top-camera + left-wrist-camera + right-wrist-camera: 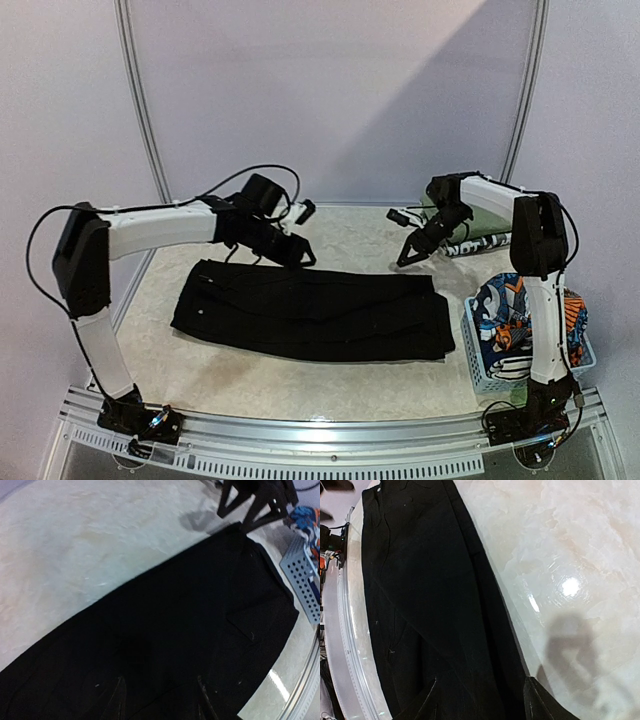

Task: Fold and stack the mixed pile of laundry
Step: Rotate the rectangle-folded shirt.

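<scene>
A large plain black garment (pixel 310 315) lies flat across the table as a long folded band. It fills about half of the left wrist view (pixel 175 630) and the left half of the right wrist view (pixel 430 605). My left gripper (pixel 305 258) hovers over the middle of its far edge, fingers apart, nothing between them (pixel 162 700). My right gripper (pixel 408 258) hangs at the far right corner, also open (pixel 480 702), with one finger over the cloth and one over bare table. The orange-blue-white cartoon-print garment (pixel 505 310) sits in the basket.
The pale blue lattice basket (pixel 478 362) stands at the right front beside the right arm's base, and shows in the left wrist view (pixel 305 575). A folded black-and-white printed piece (pixel 470 243) lies at the back right. A metal rail (pixel 330 440) runs along the table's near edge.
</scene>
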Controlling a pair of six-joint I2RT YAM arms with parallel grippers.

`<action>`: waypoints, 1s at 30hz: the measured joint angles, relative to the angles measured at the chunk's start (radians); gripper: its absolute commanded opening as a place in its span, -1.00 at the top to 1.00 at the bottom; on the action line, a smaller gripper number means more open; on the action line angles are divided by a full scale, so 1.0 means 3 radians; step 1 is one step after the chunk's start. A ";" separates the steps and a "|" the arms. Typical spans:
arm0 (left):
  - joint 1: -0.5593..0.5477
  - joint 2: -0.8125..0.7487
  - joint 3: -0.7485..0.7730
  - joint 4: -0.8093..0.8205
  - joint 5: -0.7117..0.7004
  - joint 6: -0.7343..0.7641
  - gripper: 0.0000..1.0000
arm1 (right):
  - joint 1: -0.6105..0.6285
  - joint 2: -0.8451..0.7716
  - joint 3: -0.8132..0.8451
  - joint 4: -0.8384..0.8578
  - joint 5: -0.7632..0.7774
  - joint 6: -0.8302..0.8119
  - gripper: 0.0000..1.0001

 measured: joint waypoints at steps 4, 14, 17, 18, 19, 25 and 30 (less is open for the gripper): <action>-0.0209 0.0516 0.0268 -0.0053 0.0238 0.0189 0.06 | 0.0000 0.0134 0.0010 -0.0043 -0.0028 0.0013 -0.13; -0.0364 0.1123 0.0762 -0.0245 0.0660 0.0328 0.06 | 0.0000 0.0249 0.0009 -0.0155 -0.0053 0.0020 0.15; -0.0371 0.1148 0.0762 -0.0314 0.0722 0.0336 0.06 | 0.0000 0.0249 0.0009 -0.0200 -0.0070 0.0010 0.28; -0.0374 0.1150 0.0762 -0.0333 0.0735 0.0342 0.06 | 0.0000 0.0249 0.0009 -0.0214 -0.0080 0.0010 0.33; -0.0378 0.1150 0.0762 -0.0351 0.0750 0.0350 0.06 | 0.0000 0.0249 0.0009 -0.0223 -0.0090 0.0000 0.38; -0.0395 0.1150 0.0757 -0.0469 0.0879 0.0423 0.02 | 0.0001 0.0249 0.0009 -0.0285 -0.0140 -0.0001 0.33; -0.0465 0.1170 0.0758 -0.0563 0.0814 0.0493 0.17 | 0.0000 0.0249 0.0009 -0.0304 -0.0140 0.0011 0.54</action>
